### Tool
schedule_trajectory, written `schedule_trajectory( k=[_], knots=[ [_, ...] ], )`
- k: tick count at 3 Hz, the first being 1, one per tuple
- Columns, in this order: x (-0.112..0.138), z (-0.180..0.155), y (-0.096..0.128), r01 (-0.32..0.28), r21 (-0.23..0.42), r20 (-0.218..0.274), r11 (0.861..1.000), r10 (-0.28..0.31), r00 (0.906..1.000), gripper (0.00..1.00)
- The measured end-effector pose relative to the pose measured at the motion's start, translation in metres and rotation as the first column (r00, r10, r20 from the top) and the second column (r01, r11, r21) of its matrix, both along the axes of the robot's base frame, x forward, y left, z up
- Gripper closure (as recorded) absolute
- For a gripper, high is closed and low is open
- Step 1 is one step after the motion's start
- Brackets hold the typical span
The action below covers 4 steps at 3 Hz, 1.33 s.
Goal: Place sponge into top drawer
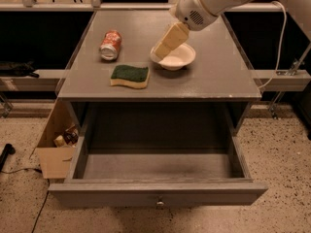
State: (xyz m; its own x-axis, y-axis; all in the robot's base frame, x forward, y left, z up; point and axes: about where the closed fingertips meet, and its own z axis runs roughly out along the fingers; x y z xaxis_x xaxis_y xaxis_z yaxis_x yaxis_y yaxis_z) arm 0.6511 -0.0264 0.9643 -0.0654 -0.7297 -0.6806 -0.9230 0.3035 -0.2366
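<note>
The sponge (129, 75), dark green on top with a yellow base, lies flat on the grey cabinet top (214, 76) near its front left. The top drawer (158, 194) is pulled fully out below, with a small round knob (159, 204) on its front. My gripper (161, 50) hangs from the white arm at the upper right. It sits over the left rim of the white bowl (176, 57), above and to the right of the sponge, apart from it.
A red soda can (110, 44) lies on its side at the cabinet top's left. An open cardboard box (56, 147) stands on the floor left of the drawer. A white cable (282, 42) hangs at the right.
</note>
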Motion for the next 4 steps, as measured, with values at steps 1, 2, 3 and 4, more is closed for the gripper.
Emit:
schedule_trajectory(
  k=[1,2,3,4],
  knots=[
    [0.006,-0.021,0.013,-0.013,0.002,-0.026,1.000,0.013,0.9996,0.00],
    [0.006,-0.055,0.032,-0.041,-0.022,-0.076,0.999,0.040,0.9963,0.00],
    [0.006,-0.074,0.047,-0.067,-0.036,-0.106,0.997,0.062,0.9924,0.00],
    [0.009,-0.105,0.092,-0.151,-0.079,-0.148,0.985,0.138,0.9793,0.00]
  ],
)
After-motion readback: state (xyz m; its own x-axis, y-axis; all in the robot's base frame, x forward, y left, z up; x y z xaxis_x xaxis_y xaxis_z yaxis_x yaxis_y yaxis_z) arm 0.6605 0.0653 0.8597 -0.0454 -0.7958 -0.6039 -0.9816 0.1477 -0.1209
